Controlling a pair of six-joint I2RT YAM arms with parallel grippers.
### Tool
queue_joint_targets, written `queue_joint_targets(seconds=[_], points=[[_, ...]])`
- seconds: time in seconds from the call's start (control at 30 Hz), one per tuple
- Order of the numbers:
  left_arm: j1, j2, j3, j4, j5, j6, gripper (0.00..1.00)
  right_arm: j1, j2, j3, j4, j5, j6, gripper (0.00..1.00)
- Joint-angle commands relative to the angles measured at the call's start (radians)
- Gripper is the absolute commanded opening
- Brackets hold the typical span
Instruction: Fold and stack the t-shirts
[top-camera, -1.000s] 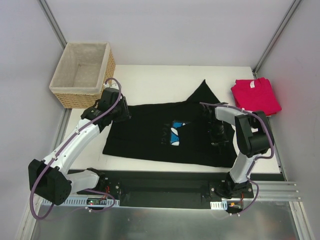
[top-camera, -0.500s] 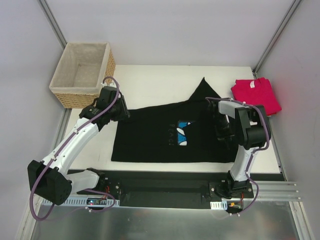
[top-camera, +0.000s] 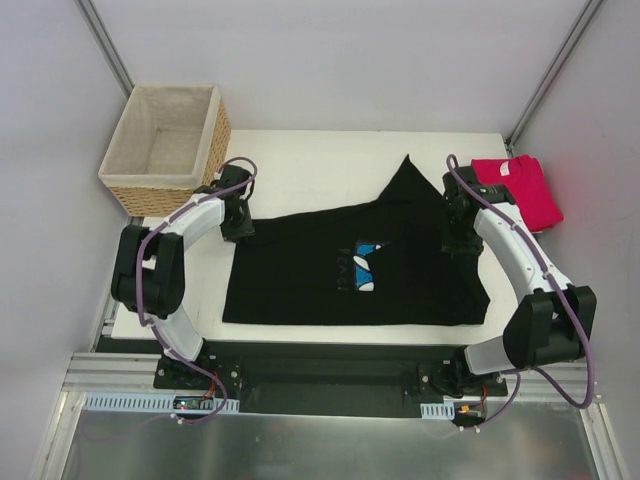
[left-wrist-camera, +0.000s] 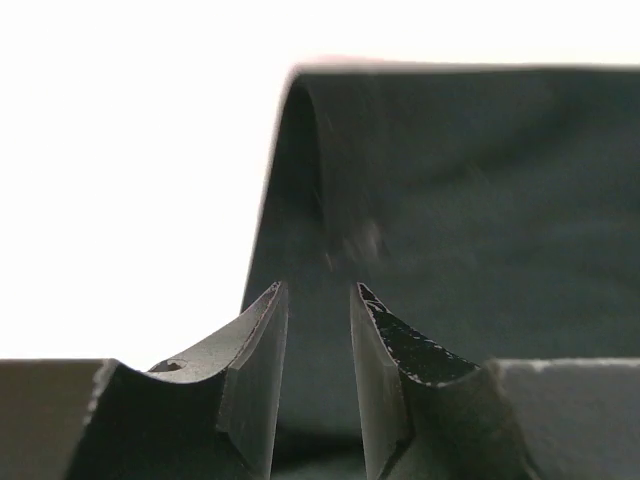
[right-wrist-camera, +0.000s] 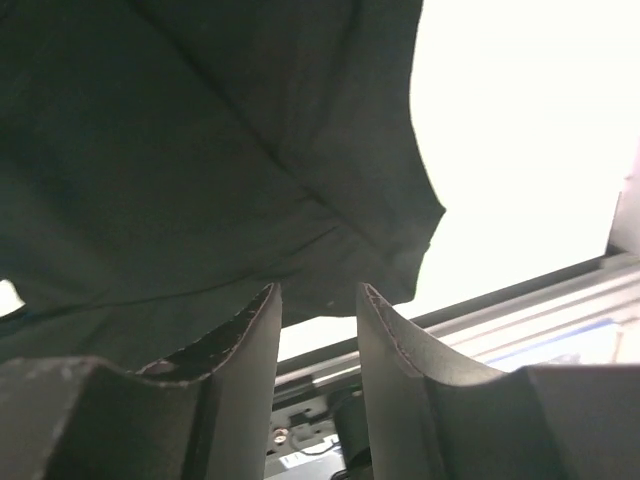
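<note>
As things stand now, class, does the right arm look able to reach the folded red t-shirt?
Probably yes. The right gripper hangs over the right edge of the black t-shirt, the red t-shirt lies just beside its wrist, and nothing stands between them.

arms: my left arm (top-camera: 190, 220) and right arm (top-camera: 515, 250) are white with black joints | cables: a purple cable (top-camera: 240, 160) loops along each | fingers (left-wrist-camera: 255, 360): dark, curved, with rough pale edges | bases (top-camera: 185, 372): black, bolted at the table's (top-camera: 330, 165) near edge
</note>
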Motion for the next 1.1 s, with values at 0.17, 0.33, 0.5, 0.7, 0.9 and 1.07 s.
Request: queue_joint_targets(seconds=[0.17,0.33,0.5,0.7,0.9,1.07], points=[[0.040,0.170,0.142,0.061,0.040,0.067,0.31,0.002,-0.050,-0.073,-0.033,-0.059,0.042,0.39],[0.040,0.187,0.144,0.081,0.074,0.054,0.30,0.002,-0.040,-0.059,-0.047,-0.047,0.031,0.38],[0.040,0.211,0.142,0.090,0.094,0.059,0.26,0.002,-0.026,-0.051,-0.055,-0.041,0.020,0.38],[0.040,0.200,0.121,0.090,0.115,0.057,0.27,0.002,-0.017,-0.048,-0.058,-0.036,0.016,0.37],[0.040,0.207,0.121,0.090,0.115,0.073,0.00,0.002,-0.012,-0.040,-0.062,-0.038,0.010,0.36],[0.040,0.197,0.177,0.089,0.102,0.071,0.00,0.002,-0.021,-0.040,-0.073,-0.032,0.004,0.35]])
